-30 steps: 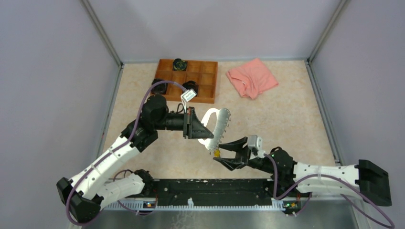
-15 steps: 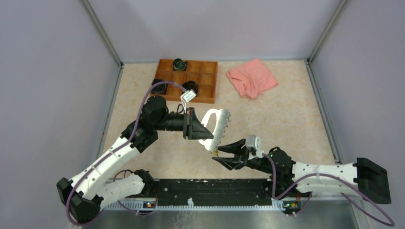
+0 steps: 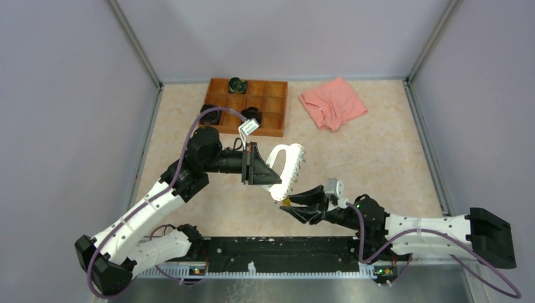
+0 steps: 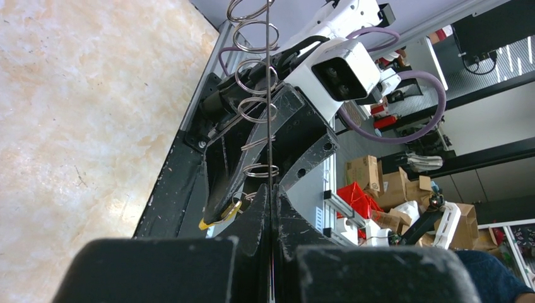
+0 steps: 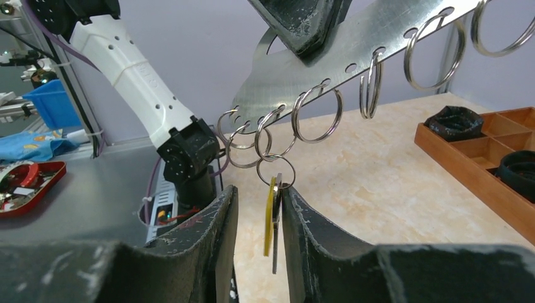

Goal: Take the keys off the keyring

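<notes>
1. The left tool (image 3: 270,172) is clenching the keyring (image 5: 385,28) and holding it up off the bench (image 3: 378,158). The right tool (image 5: 258,192) is closing, with its fingers bracketing the keys (image 5: 272,214). The keys are dangling from a small split ring (image 5: 276,169) at the keyring's low end.
2. The keys are hanging freely. If the right tool is closing off-centre, one finger is likely pushing them sideways, so they are swinging out of the gap rather than being pinched.
3. The small ring is overlapping its neighbouring rings (image 5: 249,142). A straight pull would probably drag those along and snag them.
4. With the ring still threaded through the keyring, a hard tug would load the left tool's hold. The keyring could be twisting or slipping in that grip.
5. The right wrist view is showing the keys sitting between the fingers, with a gap on the yellow key's side. Whether the other finger is touching them, I cannot tell. The top view is giving only a yellow speck there.
6. The left wrist view is showing the keyring edge-on as a thin line pressed between its own pads, which supports a firm grip. All three views are showing both arms meeting mid-bench.
</notes>
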Controlling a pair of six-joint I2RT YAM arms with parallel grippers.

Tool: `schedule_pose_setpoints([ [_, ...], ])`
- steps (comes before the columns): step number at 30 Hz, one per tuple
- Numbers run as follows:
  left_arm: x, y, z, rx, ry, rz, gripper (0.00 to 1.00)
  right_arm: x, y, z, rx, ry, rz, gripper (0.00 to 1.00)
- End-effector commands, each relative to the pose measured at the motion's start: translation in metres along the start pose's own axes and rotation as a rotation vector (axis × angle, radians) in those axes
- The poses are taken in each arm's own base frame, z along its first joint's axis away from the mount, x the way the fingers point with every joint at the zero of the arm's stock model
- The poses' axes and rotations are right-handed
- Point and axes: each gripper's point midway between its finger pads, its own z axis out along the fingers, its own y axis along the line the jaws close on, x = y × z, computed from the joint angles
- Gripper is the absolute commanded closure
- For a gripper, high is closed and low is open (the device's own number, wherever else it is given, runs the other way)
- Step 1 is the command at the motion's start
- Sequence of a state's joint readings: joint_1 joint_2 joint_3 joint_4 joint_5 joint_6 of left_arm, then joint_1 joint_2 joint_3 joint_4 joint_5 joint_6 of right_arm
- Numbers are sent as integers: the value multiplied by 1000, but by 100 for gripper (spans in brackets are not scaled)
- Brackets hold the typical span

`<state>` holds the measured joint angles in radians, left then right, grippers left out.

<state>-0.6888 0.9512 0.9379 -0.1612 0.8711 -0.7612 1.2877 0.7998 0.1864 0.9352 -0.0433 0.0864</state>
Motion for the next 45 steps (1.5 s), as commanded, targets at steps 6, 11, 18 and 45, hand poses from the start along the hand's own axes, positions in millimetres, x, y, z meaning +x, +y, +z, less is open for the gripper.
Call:
schedule_pose_setpoints([
  [6, -3, -12, -3, 55, -12, 41, 100, -31, 5, 12, -6, -89, 28, 72],
  [11, -1, -12, -3, 58, -7, 41, 100, -31, 5, 13, -4, -92, 34, 74],
  [18, 2, -14, -5, 66, 1, 63, 100, -27, 3, 13, 7, -68, 46, 92],
  [45, 14, 0, -17, -19, 45, 285, 100, -2, 3, 6, 104, 236, 12, 100],
])
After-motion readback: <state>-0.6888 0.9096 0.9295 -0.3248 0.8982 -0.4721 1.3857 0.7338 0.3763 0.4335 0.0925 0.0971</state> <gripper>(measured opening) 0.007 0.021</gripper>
